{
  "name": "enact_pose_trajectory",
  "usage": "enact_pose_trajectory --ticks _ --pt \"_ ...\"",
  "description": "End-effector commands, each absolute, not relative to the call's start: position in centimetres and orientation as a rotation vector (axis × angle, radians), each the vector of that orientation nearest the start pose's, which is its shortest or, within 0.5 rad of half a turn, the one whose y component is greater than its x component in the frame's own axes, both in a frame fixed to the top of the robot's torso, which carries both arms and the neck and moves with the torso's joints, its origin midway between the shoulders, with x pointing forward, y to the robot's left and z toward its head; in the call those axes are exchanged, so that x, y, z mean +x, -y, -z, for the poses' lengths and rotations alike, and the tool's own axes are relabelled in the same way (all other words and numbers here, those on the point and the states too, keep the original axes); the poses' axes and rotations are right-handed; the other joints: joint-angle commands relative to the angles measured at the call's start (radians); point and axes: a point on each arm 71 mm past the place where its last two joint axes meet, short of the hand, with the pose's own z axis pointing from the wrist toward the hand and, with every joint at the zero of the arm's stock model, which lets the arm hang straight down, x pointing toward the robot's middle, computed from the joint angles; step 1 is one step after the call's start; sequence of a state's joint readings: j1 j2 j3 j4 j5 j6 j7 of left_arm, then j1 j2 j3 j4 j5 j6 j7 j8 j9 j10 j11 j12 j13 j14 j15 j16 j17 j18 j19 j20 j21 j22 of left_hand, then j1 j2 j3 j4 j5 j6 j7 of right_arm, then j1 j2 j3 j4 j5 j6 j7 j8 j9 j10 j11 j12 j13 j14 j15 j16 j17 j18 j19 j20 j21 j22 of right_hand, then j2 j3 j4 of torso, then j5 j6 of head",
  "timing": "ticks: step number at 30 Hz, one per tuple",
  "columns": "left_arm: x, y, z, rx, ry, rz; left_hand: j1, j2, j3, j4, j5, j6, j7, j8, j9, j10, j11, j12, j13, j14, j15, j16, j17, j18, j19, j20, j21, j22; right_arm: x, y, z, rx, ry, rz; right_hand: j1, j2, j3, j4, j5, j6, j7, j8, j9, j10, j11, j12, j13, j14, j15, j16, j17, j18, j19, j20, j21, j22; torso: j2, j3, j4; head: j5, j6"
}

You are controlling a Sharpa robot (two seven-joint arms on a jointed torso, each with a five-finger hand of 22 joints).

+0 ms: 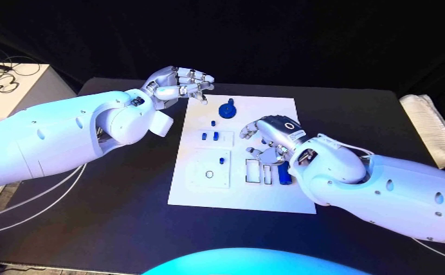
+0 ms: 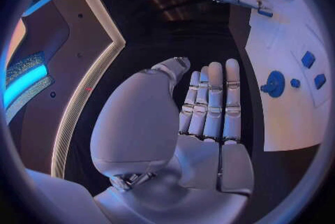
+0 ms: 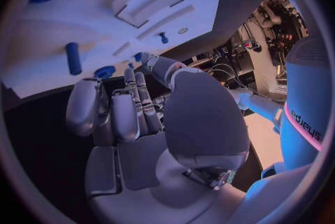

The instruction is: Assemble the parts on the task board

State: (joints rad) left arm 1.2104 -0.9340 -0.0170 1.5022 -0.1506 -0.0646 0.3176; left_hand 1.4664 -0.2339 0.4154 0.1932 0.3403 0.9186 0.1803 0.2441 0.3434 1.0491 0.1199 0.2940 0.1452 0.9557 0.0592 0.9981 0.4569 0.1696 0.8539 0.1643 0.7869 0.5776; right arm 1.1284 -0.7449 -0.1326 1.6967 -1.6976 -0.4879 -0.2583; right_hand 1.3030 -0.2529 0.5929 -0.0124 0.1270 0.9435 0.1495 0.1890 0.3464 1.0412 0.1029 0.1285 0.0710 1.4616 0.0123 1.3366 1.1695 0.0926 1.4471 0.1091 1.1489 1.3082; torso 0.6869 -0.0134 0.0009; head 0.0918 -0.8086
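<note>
White plastic, flat and rectangular, the task board [image 1: 243,188] lies in the middle of the black surface [image 1: 111,223], and most of the small blue parts on it look not yet assembled. At about 12 o'clock on the board sits a round blue knob-like part [image 1: 229,107]. A little lower, toward 10 o'clock, two small blue blocks [image 1: 210,137] stand side by side, with a tiny blue peg [image 1: 213,123] just above them. Near the centre, a small blue pin [image 1: 222,159] stands in a raised white square plate, and an empty oval hole [image 1: 209,174] is at 7 o'clock on that plate. At about 4 o'clock there are rectangular recesses [image 1: 253,171], and a blue bar [image 1: 283,176] lies just beside them, close to the right arm.

The silver right hand [image 1: 269,140] hovers over the board at about 3 o'clock, its fingers curled downward; I cannot tell if it is pinching a part. The silver left hand [image 1: 181,84] is off the board's 11 o'clock corner; its fingers are stretched out together and it is released, grasping nothing.

My judgement: the task is at an early stage. The recesses and the oval hole seem to wait for their pieces, so most insertions are left.
</note>
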Motion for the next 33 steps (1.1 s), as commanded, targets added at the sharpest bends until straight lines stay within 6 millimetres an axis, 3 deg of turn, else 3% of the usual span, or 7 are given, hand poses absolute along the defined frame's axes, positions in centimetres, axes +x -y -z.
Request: enact_pose_trajectory --ticks 1,5,9,12,13,24,33 --pt "48.8 -24.4 16.7 -0.931 -1.588 1.624 0.003 0.006 -0.001 0.003 0.003 0.005 0.003 -0.003 -0.001 0.003 0.004 -0.003 -0.001 -0.007 0.003 -0.006 0.002 0.011 -0.005 -0.001 -0.003 0.001 42.3 12.5 21.0 -0.274 -1.609 -0.722 -0.001 -0.007 -0.01 0.003 0.001 0.005 -0.001 -0.008 -0.001 0.002 -0.003 0.007 0.001 0.016 0.0 0.011 0.014 -0.012 0.009 0.0 0.017 0.042 0.0 -0.0006 -0.0007 -0.01 0.008" --pt "48.8 -24.5 16.7 -0.932 -1.589 1.623 0.003 0.006 -0.001 0.003 0.003 0.005 0.003 -0.003 -0.001 0.003 0.004 -0.003 -0.001 -0.007 0.003 -0.006 0.002 0.011 -0.005 -0.001 -0.003 0.001 43.4 14.8 20.4 -0.261 -1.642 -0.668 -0.008 -0.014 -0.047 0.011 0.027 0.003 -0.004 -0.016 -0.004 -0.012 -0.004 0.016 -0.002 0.019 0.0 0.015 0.015 -0.013 0.012 -0.002 0.019 0.043 0.0 0.0008 -0.0039 -0.012 0.013" --pt "48.8 -24.4 16.8 -0.933 -1.591 1.624 0.003 0.006 -0.001 0.003 0.003 0.005 0.003 -0.003 -0.001 0.003 0.004 -0.003 -0.001 -0.007 0.003 -0.006 0.002 0.011 -0.005 -0.001 -0.003 0.001 44.3 16.1 20.5 -0.258 -1.675 -0.624 0.073 0.036 -0.292 0.06 0.039 -0.024 -0.022 -0.055 -0.021 -0.105 0.013 0.034 -0.004 0.004 0.014 0.01 -0.013 -0.006 -0.001 0.011 -0.028 0.021 0.001 0.0016 -0.0027 -0.014 0.016" --pt "48.8 -24.4 16.8 -0.934 -1.592 1.623 0.003 0.006 -0.001 0.003 0.003 0.005 0.003 -0.003 -0.001 0.003 0.004 -0.003 -0.001 -0.007 0.003 -0.006 0.002 0.011 -0.005 -0.001 -0.003 0.001 44.8 16.5 20.7 -0.265 -1.691 -0.6 0.11 0.043 -0.353 0.097 0.039 -0.025 -0.026 -0.064 -0.027 -0.126 0.017 0.045 -0.004 0.001 0.018 0.011 -0.018 -0.005 -0.002 0.014 -0.035 0.018 0.002 0.0014 -0.0006 -0.018 0.016" --pt "48.8 -24.4 16.8 -0.934 -1.593 1.623 0.003 0.006 -0.001 0.003 0.003 0.005 0.003 -0.003 -0.001 0.003 0.004 -0.003 -0.001 -0.007 0.003 -0.006 0.002 0.011 -0.005 -0.001 -0.003 0.001 45.0 16.5 20.8 -0.269 -1.696 -0.592 0.138 0.042 -0.385 0.131 0.037 -0.025 -0.028 -0.07 -0.03 -0.136 0.018 0.055 -0.004 0.0 0.019 0.014 -0.019 -0.005 -0.001 0.015 -0.034 0.019 0.002 0.0009 0.0003 -0.018 0.016" --pt "48.8 -24.4 16.9 -0.936 -1.595 1.622 0.003 0.007 -0.002 0.003 0.002 0.005 0.003 -0.003 -0.001 0.004 0.004 -0.004 -0.002 -0.008 0.003 -0.006 0.002 0.011 -0.006 -0.001 -0.004 0.002 46.0 16.0 21.5 -0.301 -1.725 -0.556 0.189 0.052 -0.39 0.191 0.01 -0.014 -0.029 -0.076 -0.035 -0.115 0.01 0.093 -0.001 0.005 0.012 0.023 -0.016 -0.006 0.006 0.011 -0.025 0.026 0.002 -0.0006 0.002 -0.02 0.01" --pt "48.8 -24.3 16.9 -0.923 -1.601 1.621 0.003 0.007 -0.002 0.003 0.002 0.005 0.003 -0.003 -0.001 0.004 0.004 -0.004 -0.002 -0.008 0.003 -0.006 0.002 0.011 -0.006 -0.001 -0.004 0.002 46.0 14.9 21.8 -0.321 -1.726 -0.578 0.194 0.052 -0.303 0.217 0.003 0.025 -0.024 -0.075 -0.041 -0.008 -0.016 0.128 -0.005 0.019 -0.009 0.034 -0.004 -0.012 0.02 -0.01 0.003 0.042 0.0 -0.0015 0.0017 -0.02 0.005"
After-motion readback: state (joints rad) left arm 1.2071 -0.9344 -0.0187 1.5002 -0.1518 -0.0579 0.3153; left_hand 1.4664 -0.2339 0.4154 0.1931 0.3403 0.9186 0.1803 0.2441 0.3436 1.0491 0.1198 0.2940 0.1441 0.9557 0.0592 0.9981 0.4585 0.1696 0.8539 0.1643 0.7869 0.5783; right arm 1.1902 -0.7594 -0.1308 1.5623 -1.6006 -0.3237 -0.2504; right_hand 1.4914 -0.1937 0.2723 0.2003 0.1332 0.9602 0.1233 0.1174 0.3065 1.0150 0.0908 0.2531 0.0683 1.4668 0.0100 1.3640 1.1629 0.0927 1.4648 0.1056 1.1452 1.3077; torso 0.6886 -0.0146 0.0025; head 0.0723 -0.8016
